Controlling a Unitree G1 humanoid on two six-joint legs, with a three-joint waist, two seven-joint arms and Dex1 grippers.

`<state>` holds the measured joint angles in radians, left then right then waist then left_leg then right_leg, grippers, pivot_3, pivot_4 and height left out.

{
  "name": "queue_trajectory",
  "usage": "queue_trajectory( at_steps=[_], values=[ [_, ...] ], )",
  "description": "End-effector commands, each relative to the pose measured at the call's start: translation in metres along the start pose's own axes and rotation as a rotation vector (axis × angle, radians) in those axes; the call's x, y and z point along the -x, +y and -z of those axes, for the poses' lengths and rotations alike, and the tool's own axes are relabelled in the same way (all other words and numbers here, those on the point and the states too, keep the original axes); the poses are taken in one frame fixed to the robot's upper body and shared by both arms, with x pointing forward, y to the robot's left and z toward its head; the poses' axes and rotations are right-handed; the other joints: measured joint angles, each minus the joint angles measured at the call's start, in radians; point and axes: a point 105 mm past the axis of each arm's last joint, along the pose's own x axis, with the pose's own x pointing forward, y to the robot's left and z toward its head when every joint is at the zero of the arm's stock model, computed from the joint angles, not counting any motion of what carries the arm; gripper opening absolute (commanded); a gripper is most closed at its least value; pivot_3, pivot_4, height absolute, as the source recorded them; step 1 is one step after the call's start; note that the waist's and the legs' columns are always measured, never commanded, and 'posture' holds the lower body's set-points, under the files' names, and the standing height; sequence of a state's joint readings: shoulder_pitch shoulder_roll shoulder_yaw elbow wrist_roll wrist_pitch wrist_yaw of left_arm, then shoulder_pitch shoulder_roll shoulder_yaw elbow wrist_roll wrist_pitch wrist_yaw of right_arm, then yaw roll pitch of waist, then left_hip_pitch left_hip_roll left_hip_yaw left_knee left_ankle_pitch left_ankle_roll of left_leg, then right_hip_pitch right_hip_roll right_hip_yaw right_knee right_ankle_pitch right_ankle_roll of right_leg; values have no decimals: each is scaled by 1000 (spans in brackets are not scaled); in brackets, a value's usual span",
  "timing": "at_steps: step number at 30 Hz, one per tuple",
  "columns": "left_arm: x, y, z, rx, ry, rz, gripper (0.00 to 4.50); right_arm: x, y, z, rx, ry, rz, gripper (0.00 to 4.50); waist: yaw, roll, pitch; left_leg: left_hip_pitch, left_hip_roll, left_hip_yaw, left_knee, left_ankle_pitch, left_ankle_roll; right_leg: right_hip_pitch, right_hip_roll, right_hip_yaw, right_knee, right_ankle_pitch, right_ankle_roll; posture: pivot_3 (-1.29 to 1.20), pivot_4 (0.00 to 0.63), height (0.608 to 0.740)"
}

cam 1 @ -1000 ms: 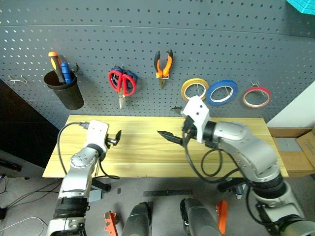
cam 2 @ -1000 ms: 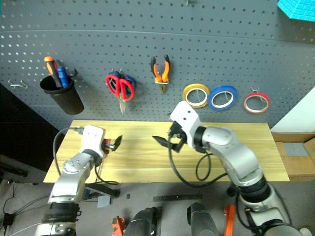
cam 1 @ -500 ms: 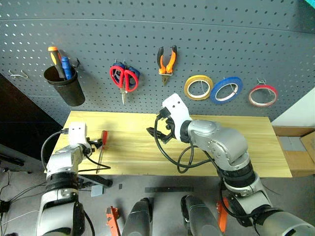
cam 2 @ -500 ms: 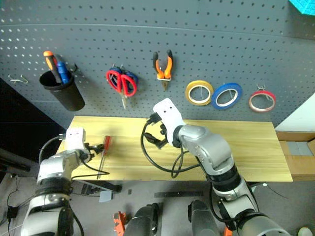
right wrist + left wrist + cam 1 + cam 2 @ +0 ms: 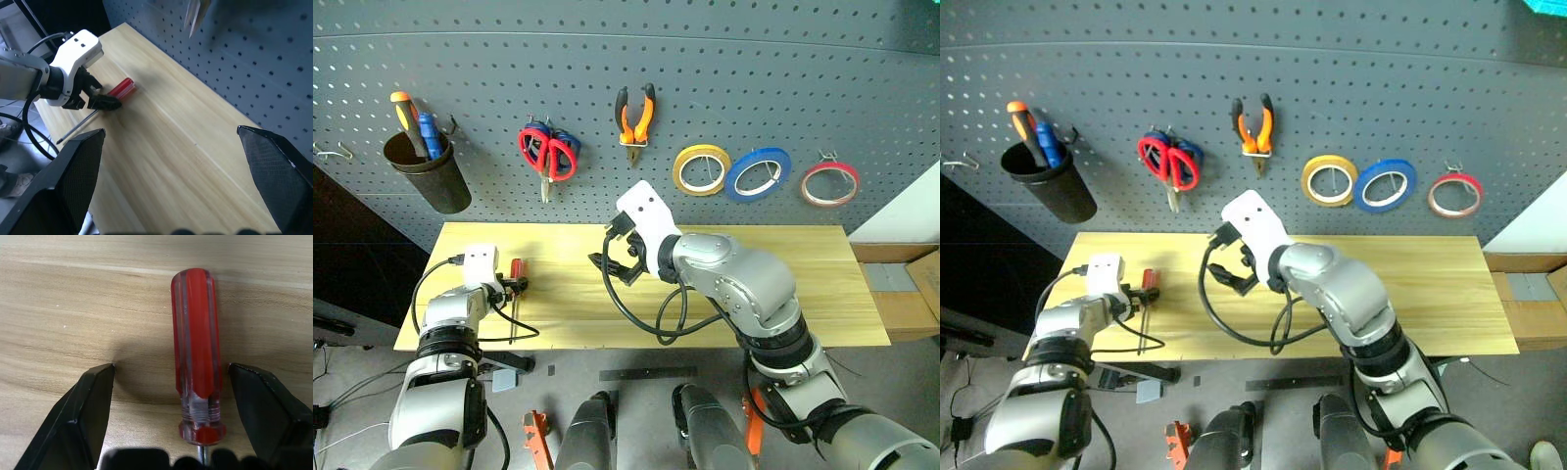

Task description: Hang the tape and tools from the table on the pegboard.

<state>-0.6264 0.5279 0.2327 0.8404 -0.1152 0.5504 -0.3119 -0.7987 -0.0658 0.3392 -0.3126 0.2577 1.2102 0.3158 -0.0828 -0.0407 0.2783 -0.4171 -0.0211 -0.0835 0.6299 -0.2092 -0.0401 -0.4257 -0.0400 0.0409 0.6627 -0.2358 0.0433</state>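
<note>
Screwdriver (image 5: 194, 357) with translucent red handle lies flat on the light wooden bench (image 5: 773, 294), near the bench's left end, shaft running toward the front edge. Left pincer (image 5: 516, 287) is low over the handle: its two black fingers (image 5: 90, 411) stand apart on either side of the handle, neither pad touching it, one finger with a wider gap than the other. Open, nothing gripped.

Right pincer (image 5: 610, 262) hangs above the middle of the bench, pointing toward the robot's left, fingers spread wide and empty.

On the dark grey pegboard (image 5: 783, 78) above the bench:
- orange-and-black pliers (image 5: 635, 116) hang on a hook, nose down, just above the right arm's white wrist housing.
- red-handled scissors (image 5: 542, 155) hang blades down, with blue-handled scissors (image 5: 566, 140) partly behind them.
- blue tape ring (image 5: 757, 173) hangs between a yellow roll (image 5: 702, 168) and a red roll (image 5: 828, 183), all three in a row toward the right.
- black cup (image 5: 426, 177) at far left holds an orange-handled tool (image 5: 403, 113) and a blue-handled one (image 5: 428, 131); tips hidden inside.
</note>
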Motion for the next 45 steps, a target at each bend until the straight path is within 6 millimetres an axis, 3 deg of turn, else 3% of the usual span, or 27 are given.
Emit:
queue_trajectory(
  at_steps=[1, 6, 12, 16, 19, 23, 28, 33, 37, 41, 45],
  values=[
    [1, 5, -2, -40, -6, -2, 2790, 5, 9, -15, 60, -56, -48, 4500, 0, 0, 0, 0, 0, 0, 0, 0, 0, 0, 0, 0, 0, 0, 0, -97, 282, 740],
    [3, -1, 2, -28, -21, 33, 993, 10, 16, -16, 132, -81, -127, 4500, -1, 0, 0, 0, 0, 0, 0, 0, 0, 0, 0, 0, 0, 0, 0, -103, 258, 740],
    [11, -2, 17, -16, -14, 42, 874, 17, 18, -25, 255, -184, -196, 4500, -2, -1, -1, 0, 0, 1, 0, 0, 0, 0, -5, 0, -1, 0, 0, -102, 241, 740],
    [28, 6, 1, -57, -138, -5, 874, 21, 19, -32, 294, -251, -223, 4500, -5, -1, -1, 0, 0, 1, 0, 0, 0, 0, -5, 0, -1, 0, 0, -94, 222, 740],
    [60, 9, -40, -246, -427, -88, 874, 28, 22, -41, 341, -319, -245, 4500, -1, -3, -3, -1, 0, 0, 0, 0, -1, -1, -6, -1, -2, 0, 0, -84, 204, 740],
    [100, 8, -70, -289, -676, -181, 874, 33, 22, -45, 371, -358, -262, 4500, 8, -5, -5, -2, -1, -1, -1, 0, -1, -1, -9, -1, -3, 0, -1, -64, 179, 740],
    [154, -19, -113, -409, -971, -179, 874, 36, 18, -47, 389, -378, -272, 4500, 24, -10, -11, -3, -3, 1, -1, 0, -1, -1, -10, -1, -5, 0, 0, -48, 157, 740],
    [199, -41, -177, -436, -1245, -184, 874, 35, 11, -51, 393, -393, -249, 4500, 37, -13, -18, -3, -2, 1, 0, 0, -1, 0, -8, -5, -4, 1, 0, -42, 140, 740],
    [224, -40, -214, -398, -1375, -216, 874, 33, 8, -56, 401, -403, -236, 4500, 42, -17, -25, -3, -2, 2, 1, 2, -3, 1, -2, -5, -4, 1, -1, -46, 134, 740],
    [244, -25, -252, -296, -1478, -257, 874, 30, 3, -66, 410, -425, -205, 4500, 35, -16, -34, -3, -2, 4, 0, 2, -3, 0, -1, -4, -4, 1, -1, -51, 130, 740],
    [242, -15, -271, -247, -1509, -271, 874, 28, -1, -74, 416, -441, -181, 4500, 28, -17, -37, -3, -2, 3, 0, 2, -4, 0, 2, -5, -3, 2, -2, -58, 125, 740]
  ],
)
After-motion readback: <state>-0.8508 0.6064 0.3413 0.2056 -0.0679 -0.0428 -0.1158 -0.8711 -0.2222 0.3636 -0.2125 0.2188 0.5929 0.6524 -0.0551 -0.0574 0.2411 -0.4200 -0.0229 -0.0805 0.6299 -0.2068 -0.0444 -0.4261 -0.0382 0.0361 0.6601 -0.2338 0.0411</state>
